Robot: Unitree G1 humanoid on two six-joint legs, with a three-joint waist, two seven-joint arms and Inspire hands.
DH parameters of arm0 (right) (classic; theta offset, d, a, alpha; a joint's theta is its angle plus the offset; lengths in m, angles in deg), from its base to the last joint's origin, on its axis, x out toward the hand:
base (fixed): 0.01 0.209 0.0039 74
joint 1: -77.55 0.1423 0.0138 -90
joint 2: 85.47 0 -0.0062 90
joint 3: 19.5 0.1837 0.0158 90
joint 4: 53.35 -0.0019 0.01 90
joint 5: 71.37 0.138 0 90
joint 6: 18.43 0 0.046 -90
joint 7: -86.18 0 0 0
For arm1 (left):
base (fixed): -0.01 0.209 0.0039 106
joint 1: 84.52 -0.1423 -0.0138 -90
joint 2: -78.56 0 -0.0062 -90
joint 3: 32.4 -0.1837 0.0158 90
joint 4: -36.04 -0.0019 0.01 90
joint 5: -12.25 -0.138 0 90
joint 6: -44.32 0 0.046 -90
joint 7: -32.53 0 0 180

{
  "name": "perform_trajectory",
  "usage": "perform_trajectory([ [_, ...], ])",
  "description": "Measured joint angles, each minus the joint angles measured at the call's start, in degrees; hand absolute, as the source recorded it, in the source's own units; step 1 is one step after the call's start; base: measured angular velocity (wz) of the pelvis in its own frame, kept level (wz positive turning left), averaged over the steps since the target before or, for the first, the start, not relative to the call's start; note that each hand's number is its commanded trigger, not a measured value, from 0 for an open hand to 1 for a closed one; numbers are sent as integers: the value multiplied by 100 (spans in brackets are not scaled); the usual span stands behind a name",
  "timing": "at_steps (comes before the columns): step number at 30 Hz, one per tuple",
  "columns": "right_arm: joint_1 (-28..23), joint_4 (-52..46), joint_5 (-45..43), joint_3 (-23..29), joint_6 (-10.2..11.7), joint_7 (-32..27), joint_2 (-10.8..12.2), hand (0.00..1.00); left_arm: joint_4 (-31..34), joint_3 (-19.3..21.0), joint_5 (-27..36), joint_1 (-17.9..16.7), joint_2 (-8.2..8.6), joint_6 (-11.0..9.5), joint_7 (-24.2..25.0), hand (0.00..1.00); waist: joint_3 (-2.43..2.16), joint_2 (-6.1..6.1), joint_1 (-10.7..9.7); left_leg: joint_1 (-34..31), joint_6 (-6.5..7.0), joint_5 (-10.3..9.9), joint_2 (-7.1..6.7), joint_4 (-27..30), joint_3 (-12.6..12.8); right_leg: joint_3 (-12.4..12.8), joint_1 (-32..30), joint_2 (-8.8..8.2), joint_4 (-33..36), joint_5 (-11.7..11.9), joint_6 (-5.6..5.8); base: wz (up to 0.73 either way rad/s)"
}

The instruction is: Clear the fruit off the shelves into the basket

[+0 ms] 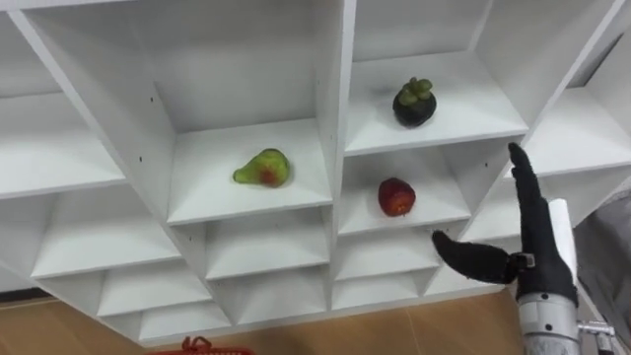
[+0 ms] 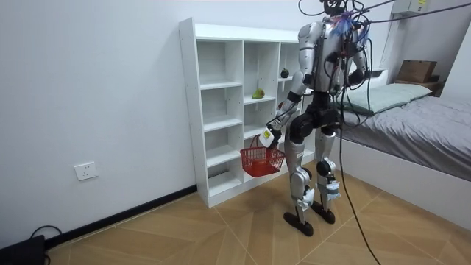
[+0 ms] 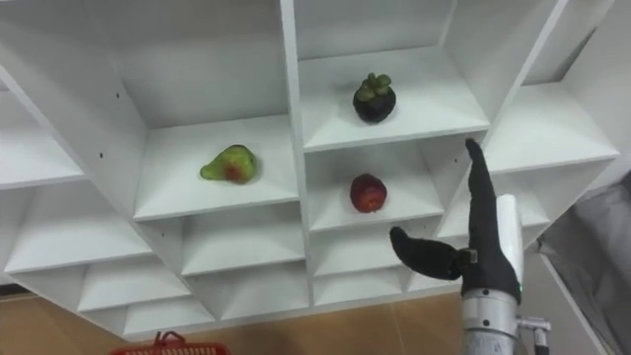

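Right hand (image 1: 537, 258) spread, empty, near the red fruit (image 1: 396, 196) (left hand (image 2: 271, 136) grips red basket (image 1: 202, 346), cut off below).

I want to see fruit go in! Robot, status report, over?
Right hand open, raised near apple. Left hand holds basket. Pear, mangosteen, apple on shelves. Nothing in the way.

Three fruits are lying in one white closet (image 2: 221, 32): one mangosteen (image 1: 414, 103), one red apple (image 1: 396, 197) and one green pear (image 1: 263, 169) with a red blush, each occupying a compartment of its own. One red basket (image 2: 261, 160) is hanging in front of the shelves. Two robot hands are showing, the right robot hand (image 1: 537, 247) and the left robot hand (image 2: 271, 135). One bed (image 2: 412, 125) is carrying one pillow (image 2: 394, 94); one cardboard box (image 2: 416, 71) and one wall socket (image 2: 86, 171) are completing the count.
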Motion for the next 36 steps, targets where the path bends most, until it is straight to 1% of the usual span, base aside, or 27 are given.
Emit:
perform_trajectory([
  [4,44,-245,-26,-42,-14,-133,-21,0,-15,0,-12,13,0,1,37,100,-1,13,35,-18,-2,1,33,-2,-1,-2,-27,9,4,4,-7,0],
  [5,55,-430,-33,-51,-8,-190,-43,0,-14,-8,-12,15,0,1,41,100,-12,30,41,-44,-4,2,29,1,-1,-2,-59,12,13,7,-11,0],
  [8,71,-702,-184,-97,61,-411,-210,0,-13,-102,-12,29,0,2,32,100,-14,41,122,-50,-7,4,23,4,0,8,-72,24,15,11,-16,0],
  [9,103,-712,-231,-97,64,-471,-230,0,-13,-102,-8,32,7,2,32,100,-11,29,159,-38,-12,7,27,4,0,12,-61,32,14,12,-19,0],
  [12,189,-712,-261,-97,68,-554,-230,0,-13,-101,-6,27,15,1,33,100,-2,11,182,-34,-22,13,35,3,-4,6,-54,39,6,13,-21,0],
  [15,240,-712,-282,-97,68,-559,-232,0,-13,-101,-6,40,26,1,31,100,7,0,251,-43,-24,14,37,0,-11,3,-59,42,2,14,-23,0],
  [18,289,-712,-280,-132,68,-579,-265,0,-66,-105,7,64,24,1,25,100,26,-28,298,-51,-26,15,36,-2,-18,0,-59,42,5,16,-26,0],
  [20,414,-712,-279,-212,68,-620,-276,0,-237,-132,46,147,18,4,15,100,43,-57,310,-58,-28,16,36,-3,-19,-3,-49,43,9,17,-28,0],
  [22,570,-712,-280,-261,68,-620,-276,0,-244,-209,41,145,-4,5,22,100,54,-78,306,-81,-30,18,36,2,-24,-6,-41,44,7,20,-32,0],
  [27,849,-712,-264,-274,69,-627,-295,0,-248,-328,37,147,-89,8,13,100,51,-135,300,-95,-30,18,32,7,-90,-69,-29,40,-6,20,-32,7],
  [29,947,-711,-263,-303,68,-630,-396,0,-242,-328,37,142,-119,13,-10,100,53,-153,303,-99,-31,19,32,11,-116,-97,-24,39,-9,20,-32,8],
  [30,983,-710,-261,-301,68,-632,-433,0,-239,-328,38,144,-122,14,-29,100,57,-161,299,-98,-31,19,30,20,-148,-122,-4,37,-14,20,-32,11],
  [36,1072,-709,-271,-305,68,-638,-443,0,-214,-323,-12,141,-128,14,-37,100,57,-217,309,-110,-38,23,32,38,-211,-195,16,35,-17,20,-32,6],
])
